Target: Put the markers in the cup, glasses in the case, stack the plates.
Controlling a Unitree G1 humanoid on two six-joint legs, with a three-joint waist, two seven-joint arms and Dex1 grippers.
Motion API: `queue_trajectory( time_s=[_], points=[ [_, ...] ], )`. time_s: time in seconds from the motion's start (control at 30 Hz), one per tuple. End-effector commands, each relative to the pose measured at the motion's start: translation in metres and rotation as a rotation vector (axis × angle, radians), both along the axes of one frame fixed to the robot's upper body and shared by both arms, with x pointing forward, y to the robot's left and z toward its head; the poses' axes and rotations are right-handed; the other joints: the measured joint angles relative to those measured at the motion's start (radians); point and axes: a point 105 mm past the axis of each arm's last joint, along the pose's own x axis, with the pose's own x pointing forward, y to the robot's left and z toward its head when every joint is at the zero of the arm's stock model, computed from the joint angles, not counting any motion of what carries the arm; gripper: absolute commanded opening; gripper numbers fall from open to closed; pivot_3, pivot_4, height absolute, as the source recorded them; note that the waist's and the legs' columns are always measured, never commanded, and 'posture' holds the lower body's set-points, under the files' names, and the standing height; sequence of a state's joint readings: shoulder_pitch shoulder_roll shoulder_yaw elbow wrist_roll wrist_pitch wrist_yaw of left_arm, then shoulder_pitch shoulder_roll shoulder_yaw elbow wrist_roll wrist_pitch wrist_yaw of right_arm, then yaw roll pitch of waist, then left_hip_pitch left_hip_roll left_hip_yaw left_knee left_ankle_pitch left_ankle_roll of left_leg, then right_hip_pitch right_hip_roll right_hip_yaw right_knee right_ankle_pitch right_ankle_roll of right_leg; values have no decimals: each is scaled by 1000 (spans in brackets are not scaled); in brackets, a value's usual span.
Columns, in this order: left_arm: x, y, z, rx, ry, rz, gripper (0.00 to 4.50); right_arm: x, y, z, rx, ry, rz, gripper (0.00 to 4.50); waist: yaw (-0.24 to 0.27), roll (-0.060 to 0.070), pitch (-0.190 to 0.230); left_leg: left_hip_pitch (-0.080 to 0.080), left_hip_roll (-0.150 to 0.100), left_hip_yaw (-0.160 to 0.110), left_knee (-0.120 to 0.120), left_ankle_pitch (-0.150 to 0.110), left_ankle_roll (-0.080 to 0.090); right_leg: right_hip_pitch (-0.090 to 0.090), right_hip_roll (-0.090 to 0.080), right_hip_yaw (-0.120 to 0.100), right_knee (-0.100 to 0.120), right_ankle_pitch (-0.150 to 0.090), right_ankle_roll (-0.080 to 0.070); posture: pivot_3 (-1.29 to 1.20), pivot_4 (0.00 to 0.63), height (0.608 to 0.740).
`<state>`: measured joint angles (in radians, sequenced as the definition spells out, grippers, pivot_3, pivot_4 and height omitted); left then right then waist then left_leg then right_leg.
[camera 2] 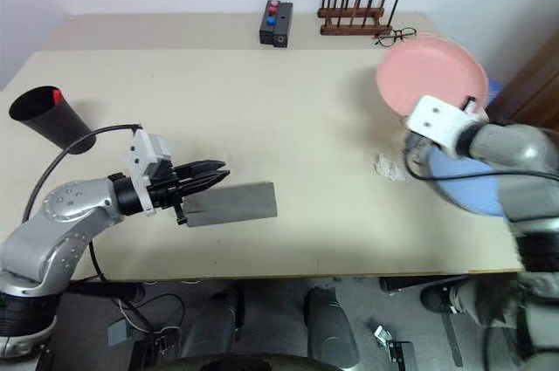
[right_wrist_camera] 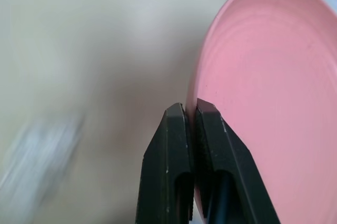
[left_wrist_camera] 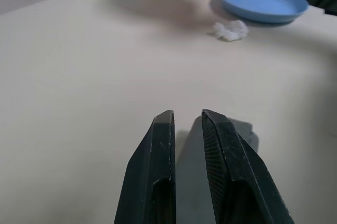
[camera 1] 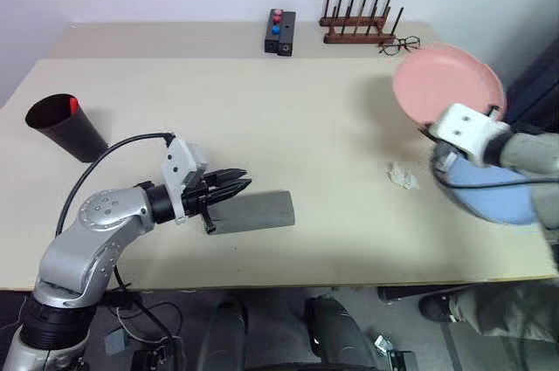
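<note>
We see a beige table (camera 1: 288, 127) carrying: dark cup (camera 1: 64, 127) far left, closed grey case (camera 1: 253, 212) near front, blue plate (camera 1: 498, 192) right, crumpled white scrap (camera 1: 403, 175) beside it, button box (camera 1: 279, 31), wooden rack (camera 1: 358, 26) and wire spectacles (camera 1: 400, 44) at back.

R tool (right_wrist_camera: 190, 112) shut, L tool (left_wrist_camera: 188, 120) near-shut

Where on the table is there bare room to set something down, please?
The widest bare patch is the middle of the table, between the cup, the button box and the grey case. It is crowded at the right edge: blue plate, crumpled paper, and the raised pink plate.
</note>
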<state>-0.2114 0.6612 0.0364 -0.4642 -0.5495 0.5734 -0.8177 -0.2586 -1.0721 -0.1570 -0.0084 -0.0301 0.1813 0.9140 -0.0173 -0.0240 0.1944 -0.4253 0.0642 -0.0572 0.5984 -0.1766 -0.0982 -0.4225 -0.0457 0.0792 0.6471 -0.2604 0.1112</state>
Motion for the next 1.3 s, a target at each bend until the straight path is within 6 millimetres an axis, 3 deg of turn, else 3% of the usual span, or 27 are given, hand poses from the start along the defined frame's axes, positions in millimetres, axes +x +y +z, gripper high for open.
queue_trajectory(
  time_s=[0.03,0.2,0.3,0.4,0.47,0.57,0.7,0.87,1.03,1.13,1.23,1.3],
  points=[
    [2,-13,9,-9,-58,-67,789,-25,-24,9,-34,38,-70,32,0,0,0,0,0,0,1,0,0,0,0,0,0,0,0,0,150,740],
    [6,-24,10,-18,-68,-119,789,-51,-45,-17,-41,184,-156,32,-19,2,-1,0,0,1,3,0,0,1,0,1,1,0,0,0,150,740],
    [7,-26,9,-17,-69,-126,789,-50,-45,-19,-52,166,-166,986,-30,2,-1,0,0,1,2,0,0,1,0,1,1,0,0,0,150,740],
    [6,-25,7,-16,-66,-120,789,-39,-27,-12,-2,107,-110,2394,-32,2,-1,1,0,1,2,0,0,1,0,1,1,0,0,0,150,740],
    [6,-23,5,-13,-63,-110,789,-34,-14,-10,49,94,-64,2394,-32,2,-1,1,0,1,2,0,0,1,0,1,1,0,0,0,150,740],
    [5,-20,3,-6,-65,-88,789,-23,23,-18,185,110,29,2394,-29,2,-1,1,0,1,2,0,0,1,0,1,1,0,0,0,150,740],
    [3,-18,2,-8,-67,-68,789,-12,45,-32,254,128,63,2394,-22,2,-1,0,0,0,3,0,0,1,0,1,1,0,0,0,150,740],
    [-1,-16,2,-11,-68,-48,789,4,39,-55,249,144,3,2394,-23,2,-1,-1,-1,0,5,0,0,2,-1,1,1,0,0,0,150,740],
    [-4,-14,1,-6,-63,-39,789,10,32,-66,259,170,-48,2394,-26,2,-1,-1,-1,0,5,-1,1,2,0,1,1,0,0,0,150,740],
    [-5,-14,1,-2,-61,-41,789,10,37,-65,273,170,-30,1577,-26,2,-1,-1,-1,0,5,-1,1,2,0,1,1,0,0,0,150,740],
    [-5,-15,2,1,-60,-42,789,10,39,-60,271,149,-16,33,-25,2,-1,-1,-1,0,5,-1,1,2,0,1,1,0,0,0,150,740],
    [-5,-16,2,2,-59,-44,789,11,38,-55,263,127,-13,33,-25,2,-1,-1,-1,0,5,-1,1,2,0,1,1,0,0,0,150,740]
  ],
)
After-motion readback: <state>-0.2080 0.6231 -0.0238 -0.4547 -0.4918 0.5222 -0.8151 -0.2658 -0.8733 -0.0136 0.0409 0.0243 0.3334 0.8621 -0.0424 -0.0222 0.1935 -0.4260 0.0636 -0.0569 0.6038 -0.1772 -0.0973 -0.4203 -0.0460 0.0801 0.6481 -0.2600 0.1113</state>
